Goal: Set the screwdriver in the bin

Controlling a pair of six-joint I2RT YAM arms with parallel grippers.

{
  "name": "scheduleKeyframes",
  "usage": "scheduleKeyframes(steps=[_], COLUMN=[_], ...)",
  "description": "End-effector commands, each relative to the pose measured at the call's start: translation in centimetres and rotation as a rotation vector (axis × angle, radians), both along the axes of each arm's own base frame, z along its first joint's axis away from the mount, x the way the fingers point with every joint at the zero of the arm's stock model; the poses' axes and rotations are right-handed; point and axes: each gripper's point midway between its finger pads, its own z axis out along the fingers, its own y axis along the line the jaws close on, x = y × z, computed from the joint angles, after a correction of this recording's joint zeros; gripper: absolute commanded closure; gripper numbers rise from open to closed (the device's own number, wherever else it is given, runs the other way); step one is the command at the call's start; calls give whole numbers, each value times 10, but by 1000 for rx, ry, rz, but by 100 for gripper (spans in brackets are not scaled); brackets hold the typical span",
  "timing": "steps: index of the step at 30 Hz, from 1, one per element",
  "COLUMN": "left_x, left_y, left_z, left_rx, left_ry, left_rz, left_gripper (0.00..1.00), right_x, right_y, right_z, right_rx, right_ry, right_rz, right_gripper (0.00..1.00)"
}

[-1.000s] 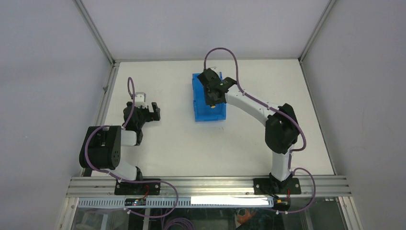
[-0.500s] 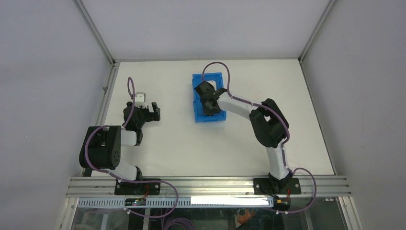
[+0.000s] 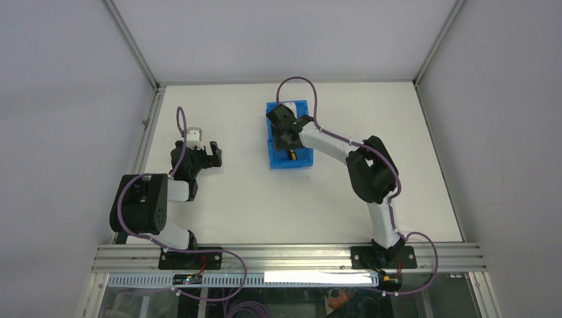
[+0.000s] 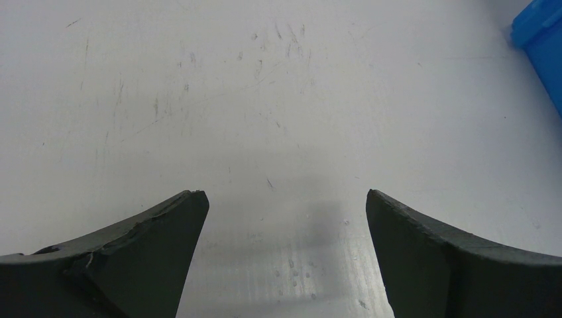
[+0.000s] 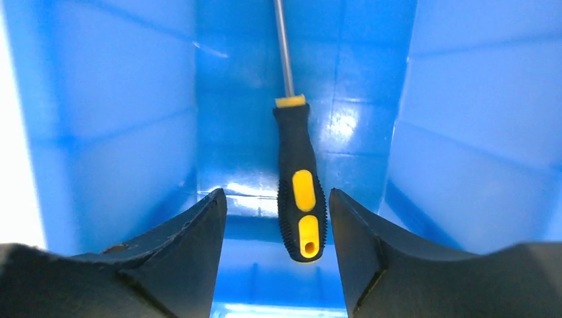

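Observation:
The blue bin (image 3: 276, 158) stands at the table's far middle. The screwdriver (image 3: 291, 156), with a yellow-and-black handle, lies on the bin's floor near its front end. My right gripper (image 3: 285, 128) is low inside the bin and open. In the right wrist view the screwdriver's handle (image 5: 299, 199) lies loose between the fingers of my right gripper (image 5: 277, 193), with a gap on each side, and the bin's walls (image 5: 112, 119) rise on both sides. My left gripper (image 3: 203, 148) is open and empty over bare table at the left, as the left wrist view (image 4: 283, 193) shows.
A corner of the blue bin (image 4: 542, 40) shows at the top right of the left wrist view. Metal frame posts and grey walls bound the white table (image 3: 232, 199). An aluminium rail (image 3: 285, 255) runs along the near edge.
My right gripper went down into the bin, opened and drew back toward the bin's far end. The screwdriver now lies loose on the bin's floor. The left arm has not moved.

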Motion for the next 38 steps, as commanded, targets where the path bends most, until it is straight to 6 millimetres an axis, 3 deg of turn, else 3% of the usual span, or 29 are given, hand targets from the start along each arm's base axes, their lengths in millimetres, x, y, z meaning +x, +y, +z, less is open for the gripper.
scheduleKeyframes(steps=[1,7,9,12,14,21,26,30,38], left_x=[11,11,11,11,11,11,11,11,11], left_y=[-7,-6,-6,-6,-6,-6,-6,-6,-6], left_z=[26,26,27,27,27,26,26,27,26], left_rx=[-13,-13,-13,-13,-13,-13,-13,-13,-13], left_ry=[-85,-85,-86,-86,-86,-84,-85,-85,-85], left_rz=[-21,-21,-20,-20,-20,-20,-21,-19,-19], left_gripper=[1,1,1,1,1,1,1,1,1], right_x=[19,25,23,23,22,8,-10,-19,-20], right_y=[13,-5,-15,-51,-81,-194,-247,-269,-276], right_z=[89,160,172,189,194,187,179,167,163], right_rx=[94,94,84,80,70,38,-27,-41,86], right_ry=[-165,-311,-332,-357,-365,-341,-318,-298,-308], right_rz=[30,62,83,54,12,-176,-307,-377,-403], right_gripper=[38,23,13,3,1,1,1,1,1])
